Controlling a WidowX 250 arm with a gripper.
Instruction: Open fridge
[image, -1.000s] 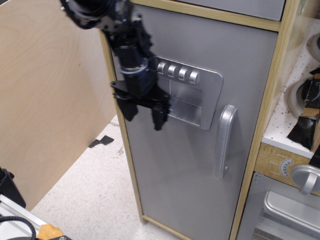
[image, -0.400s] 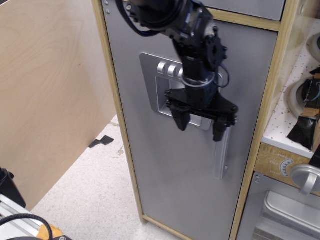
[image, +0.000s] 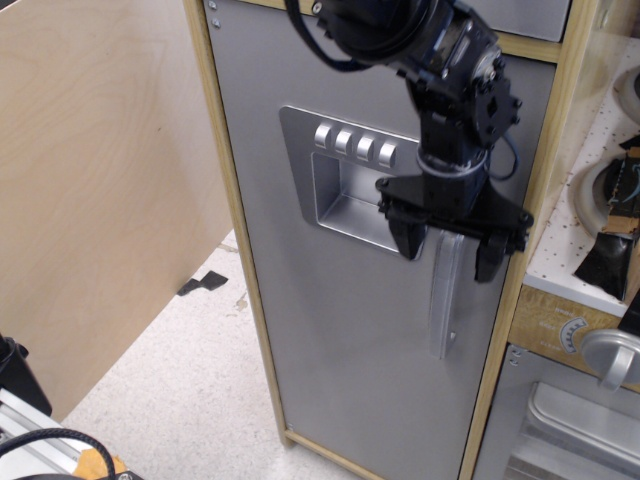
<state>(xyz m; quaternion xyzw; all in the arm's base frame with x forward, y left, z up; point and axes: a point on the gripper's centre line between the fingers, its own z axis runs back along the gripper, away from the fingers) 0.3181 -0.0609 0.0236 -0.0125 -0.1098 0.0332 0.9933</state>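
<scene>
The fridge (image: 350, 330), a tall pale-wood cabinet with a smooth grey door, fills the frame's centre. Its curved silver handle (image: 444, 300) sits right of a recessed silver panel (image: 345, 175) with four round buttons. The black arm reaches down from the top, its gripper (image: 448, 255) spread, fingers straddling the handle's top. It has shifted right from the panel since 0.4 s ago.

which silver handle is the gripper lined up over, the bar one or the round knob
The curved bar handle on the fridge door: the open gripper straddles its top, a finger on either side. The round knob sits lower right on the wooden strip above the oven door, clear of the gripper.
</scene>
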